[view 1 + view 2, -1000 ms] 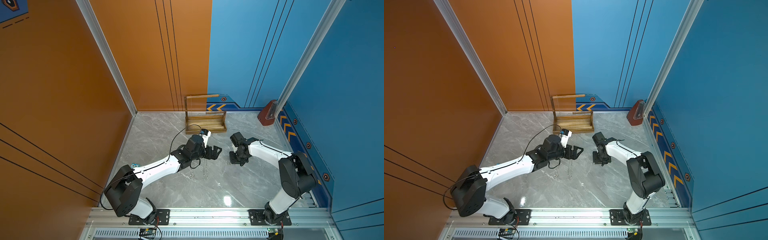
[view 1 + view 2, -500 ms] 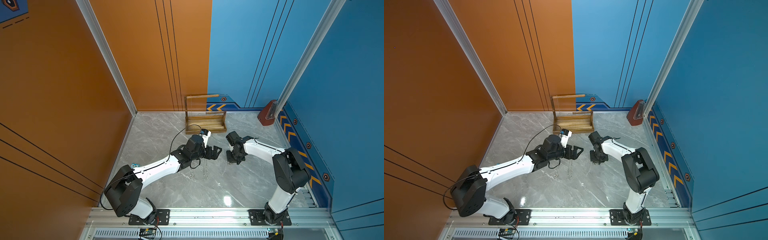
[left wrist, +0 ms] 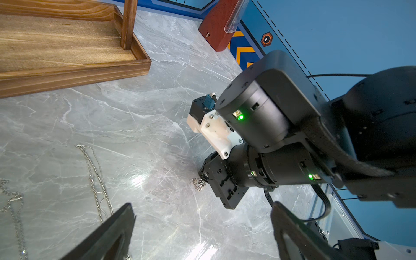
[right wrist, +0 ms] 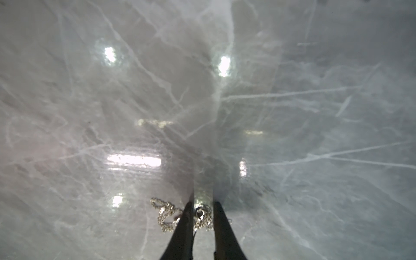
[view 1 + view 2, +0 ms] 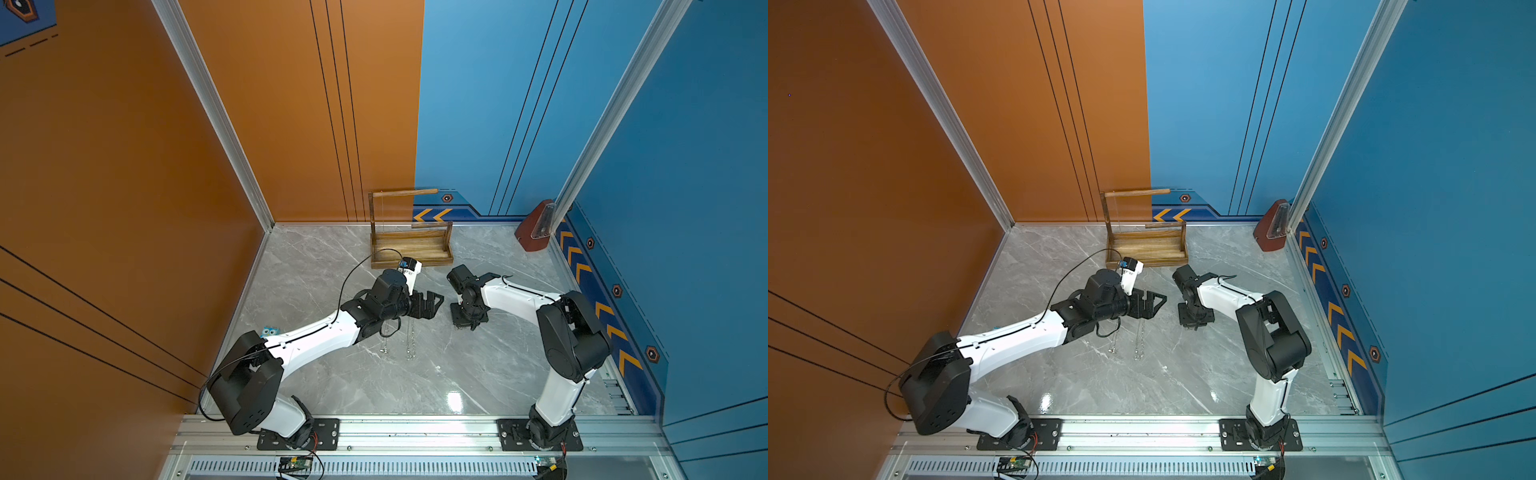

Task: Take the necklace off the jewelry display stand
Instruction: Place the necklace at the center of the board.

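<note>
- The bunched silver necklace [image 4: 165,213] lies on the grey marble counter [image 5: 457,365], off the brown wooden jewelry display stand [image 5: 409,249].
- It is straddled by the nearly-together right claw [image 4: 203,203]; grip cannot be told.
- The left claw [image 5: 436,305] is spread wide.
- A full pinch is advised before lifting.

The brown wooden jewelry display stand [image 5: 411,259] stands upright at the far edge of the counter [image 5: 457,365]. A silver necklace [image 4: 202,219] lies bunched on the counter, off the stand

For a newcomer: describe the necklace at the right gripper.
On the marble table before the wooden jewelry display stand, find the right gripper. The silver necklace at its fingertips lies bunched in a heap, unlike the two chains stretched out near the left gripper.
</note>
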Action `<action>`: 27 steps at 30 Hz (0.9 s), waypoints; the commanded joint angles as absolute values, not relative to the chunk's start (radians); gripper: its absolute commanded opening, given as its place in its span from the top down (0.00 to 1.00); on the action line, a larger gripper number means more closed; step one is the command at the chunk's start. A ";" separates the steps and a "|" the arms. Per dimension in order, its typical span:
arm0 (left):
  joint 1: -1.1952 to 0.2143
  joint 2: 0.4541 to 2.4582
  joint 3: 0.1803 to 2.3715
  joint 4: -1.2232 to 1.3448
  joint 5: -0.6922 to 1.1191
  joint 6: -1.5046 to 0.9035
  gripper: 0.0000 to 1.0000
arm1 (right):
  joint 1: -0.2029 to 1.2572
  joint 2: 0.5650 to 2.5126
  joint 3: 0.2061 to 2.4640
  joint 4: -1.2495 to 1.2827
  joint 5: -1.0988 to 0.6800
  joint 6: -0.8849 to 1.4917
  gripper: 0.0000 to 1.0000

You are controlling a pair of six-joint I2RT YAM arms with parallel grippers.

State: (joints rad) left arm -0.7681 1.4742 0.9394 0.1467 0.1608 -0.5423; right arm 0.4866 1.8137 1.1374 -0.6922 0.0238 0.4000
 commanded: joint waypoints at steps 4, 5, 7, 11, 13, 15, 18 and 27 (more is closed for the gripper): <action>-0.775 1.444 0.948 0.150 0.164 -0.525 0.04 | 0.494 1.794 1.111 -0.730 0.057 0.413 0.81; -0.775 1.443 0.947 0.149 0.163 -0.525 0.04 | 0.494 1.795 1.109 -0.732 0.057 0.414 0.82; -0.775 1.439 0.945 0.150 0.161 -0.525 0.04 | 0.494 1.796 1.109 -0.732 0.058 0.416 0.84; -0.775 1.433 0.939 0.150 0.154 -0.525 0.04 | 0.494 1.805 1.104 -0.732 0.055 0.417 0.89; -0.775 1.429 0.937 0.149 0.151 -0.525 0.04 | 0.492 1.805 1.101 -0.733 0.052 0.419 0.90; -0.775 1.425 0.934 0.149 0.148 -0.526 0.04 | 0.489 1.801 1.096 -0.736 0.051 0.419 0.91; -0.775 1.424 0.934 0.150 0.147 -0.527 0.04 | 0.481 1.794 1.089 -0.737 0.047 0.419 0.93; -0.775 1.412 0.934 0.150 0.140 -0.521 0.04 | 0.465 1.665 1.105 -0.721 -0.019 0.432 1.00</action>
